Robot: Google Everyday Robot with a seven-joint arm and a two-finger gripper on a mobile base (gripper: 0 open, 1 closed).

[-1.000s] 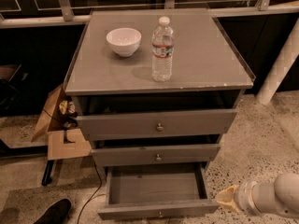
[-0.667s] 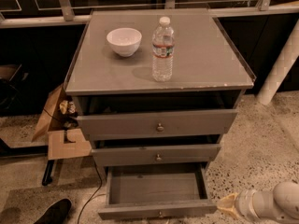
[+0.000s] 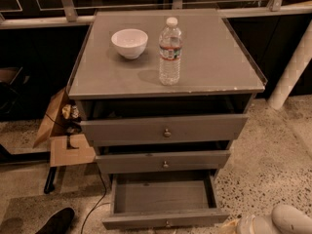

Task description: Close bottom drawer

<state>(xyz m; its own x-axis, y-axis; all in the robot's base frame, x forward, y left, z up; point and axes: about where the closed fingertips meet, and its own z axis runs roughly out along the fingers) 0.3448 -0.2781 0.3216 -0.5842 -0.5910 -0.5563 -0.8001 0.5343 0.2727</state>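
Grey painted wood fills the view: the table (image 3: 214,72) with three drawers stacked under its front edge, seen from above and in front. The bottom drawer (image 3: 146,222) is pulled well out below the table's front edge, its bare grey floor on show and its small round knob (image 3: 167,224) at the centre of the narrow front panel. Above it sits the middle drawer (image 3: 195,160), and above that the top drawer (image 3: 204,128), each with a dark gap showing over its front. On the table, a white bowl (image 3: 129,43) stands near the back left corner, and a clear water bottle (image 3: 170,51) with a white cap stands upright just beside it, towards the middle, the two apart. And the end effector (image 3: 240,226) is low at the bottom right, just off the bottom drawer's right front corner, close to it but whether it touches cannot be told; whether it is open or closed cannot be told either. Behind it, the pale arm (image 3: 290,219) runs off at the lower right. Off the table's left edge, an open cardboard box (image 3: 61,135) lies on the speckled floor (image 3: 273,165), with a dark shoe (image 3: 56,222) nearer the camera.
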